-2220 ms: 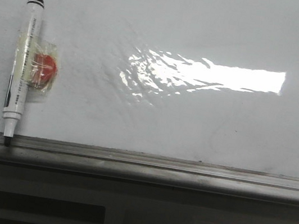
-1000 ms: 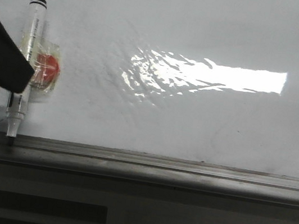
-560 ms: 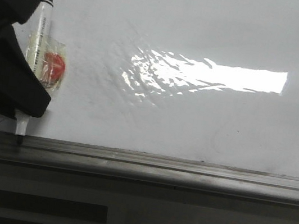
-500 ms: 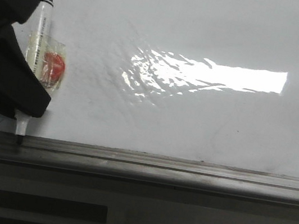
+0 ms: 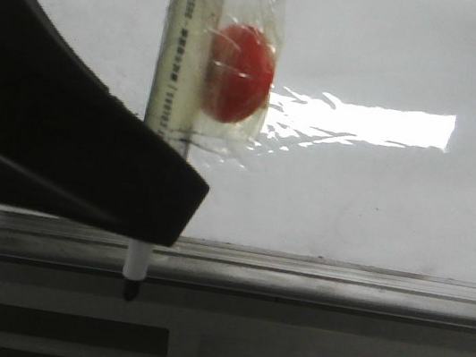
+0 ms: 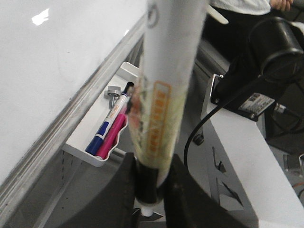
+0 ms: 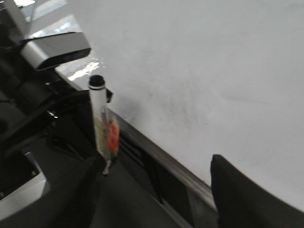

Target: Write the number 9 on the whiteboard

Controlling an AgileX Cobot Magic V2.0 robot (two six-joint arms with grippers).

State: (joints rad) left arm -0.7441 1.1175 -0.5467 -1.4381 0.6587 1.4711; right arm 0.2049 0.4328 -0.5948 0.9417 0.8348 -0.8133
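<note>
Whiteboard (image 5: pixel 369 208) stood bare: no number 9 drawn anywhere, only faint smudges and a bright glare at about 2 o'clock of the front view. Was fronted by a grey bottom rail (image 5: pixel 322 278) running across at 6 o'clock. Held upright at 9 to 10 o'clock of that view, a white marker (image 5: pixel 178 51) with a taped-on red disc (image 5: pixel 239 74), tip down and hanging over the rail, off the board surface. Clamped on the marker barrel, the left hand (image 6: pixel 151 187), fingers pressed to either side in the left wrist view. Right hand (image 7: pixel 156 190) idle and spread wide, its two dark fingers well apart and holding nothing. Seen in the left wrist view, a small white tray (image 6: pixel 110 124) of spare pens (image 6: pixel 110 129) below the rail. Judged as the carry step: marker gripped and lifted, writing not begun. Next called for bringing the right hand in to the upper part of the marker, then tracing a small loop and a straight stem
</note>
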